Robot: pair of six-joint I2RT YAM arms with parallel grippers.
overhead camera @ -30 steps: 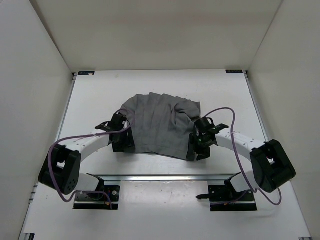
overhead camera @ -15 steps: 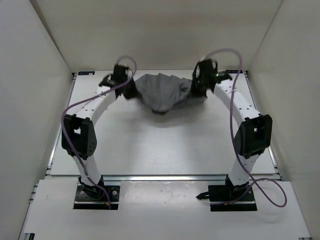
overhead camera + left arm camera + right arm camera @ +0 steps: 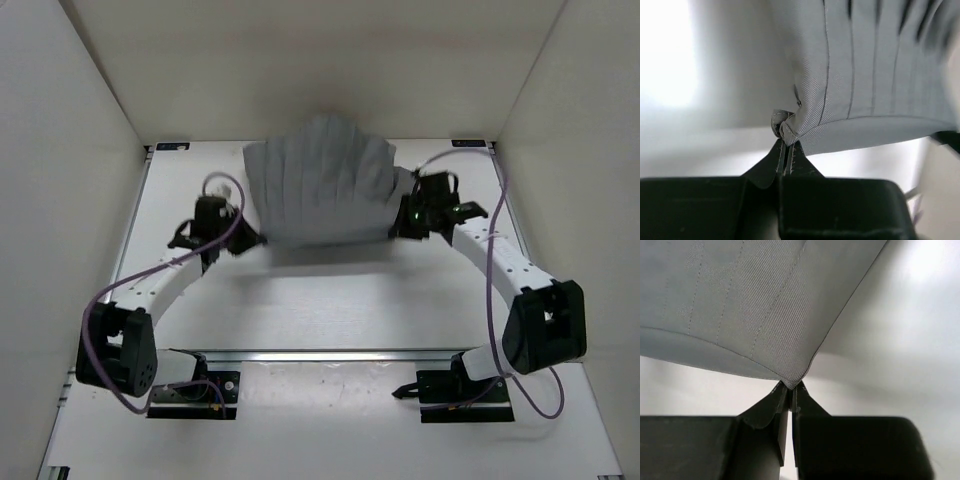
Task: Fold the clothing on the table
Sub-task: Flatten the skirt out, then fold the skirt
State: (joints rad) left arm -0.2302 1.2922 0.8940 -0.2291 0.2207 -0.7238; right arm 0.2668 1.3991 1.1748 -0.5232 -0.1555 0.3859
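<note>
The grey clothing (image 3: 318,180) hangs in the air above the back half of the white table (image 3: 330,300), spread wide and pleated, casting a shadow below it. My left gripper (image 3: 250,238) is shut on its lower left corner; in the left wrist view the bunched corner of the clothing (image 3: 865,75) sits pinched at the left gripper's (image 3: 786,145) tips. My right gripper (image 3: 396,226) is shut on the lower right corner. The right wrist view shows the clothing (image 3: 740,310) fanning up and left from the right gripper's (image 3: 791,387) closed tips.
White walls (image 3: 70,150) close in the left, right and back. A silver rail (image 3: 330,355) runs along the near edge in front of both arm bases. Purple cables (image 3: 480,170) loop off each arm.
Both grippers closed on the garment's near corners, carried it up to the back of the table, then drew back toward the middle with the cloth now billowing spread out between them.
</note>
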